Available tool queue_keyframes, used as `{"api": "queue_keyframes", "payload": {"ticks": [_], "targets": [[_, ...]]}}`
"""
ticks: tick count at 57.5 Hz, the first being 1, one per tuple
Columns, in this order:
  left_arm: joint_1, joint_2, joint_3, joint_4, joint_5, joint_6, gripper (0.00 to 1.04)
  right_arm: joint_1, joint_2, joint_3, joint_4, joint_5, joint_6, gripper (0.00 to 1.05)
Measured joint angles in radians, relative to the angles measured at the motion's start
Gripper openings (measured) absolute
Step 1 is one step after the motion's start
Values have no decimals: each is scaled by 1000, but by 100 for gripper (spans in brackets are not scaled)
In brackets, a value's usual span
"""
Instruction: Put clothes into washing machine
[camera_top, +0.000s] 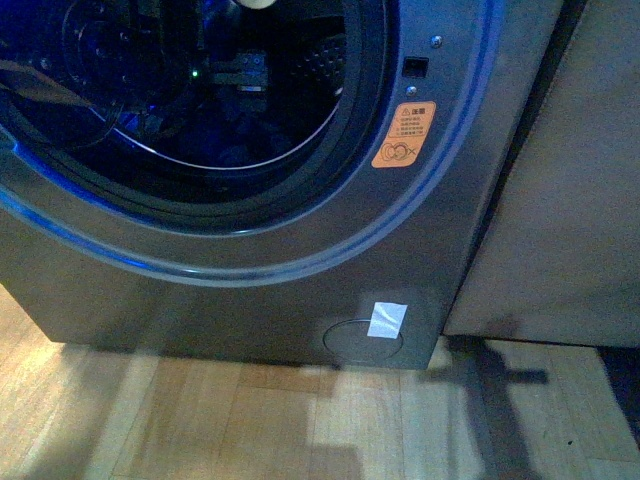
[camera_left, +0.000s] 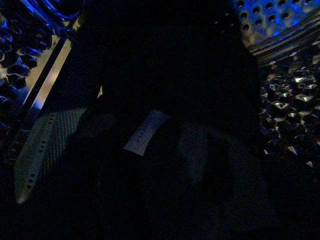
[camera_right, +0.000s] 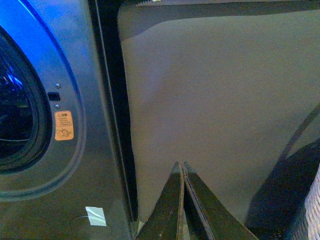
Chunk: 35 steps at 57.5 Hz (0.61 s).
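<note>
Front view: brushed-grey washing machine (camera_top: 250, 300), round porthole, glossy orange sticker (camera_top: 403, 135).

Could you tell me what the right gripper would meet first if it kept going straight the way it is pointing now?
Most likely the plain grey cabinet panel beside the washing machine: the right gripper, fingers together, aims at it, though depth is unclear.

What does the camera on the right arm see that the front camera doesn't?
Only the right wrist view shows the right gripper, its fingers pressed together with nothing between them, and a pale woven basket edge. Only the front view shows the wooden floor and part of the drum through the porthole. Both show the grey washing machine, its orange sticker, the white label low on its front, and the plain cabinet panel beside it.
</note>
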Motion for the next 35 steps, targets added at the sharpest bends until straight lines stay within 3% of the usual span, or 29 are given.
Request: {"api": "queue_keyframes", "payload": {"ticks": [35], "targets": [[-17,-663,-755,226,144,14,98,0,0,0,0,0,0,2]]}}
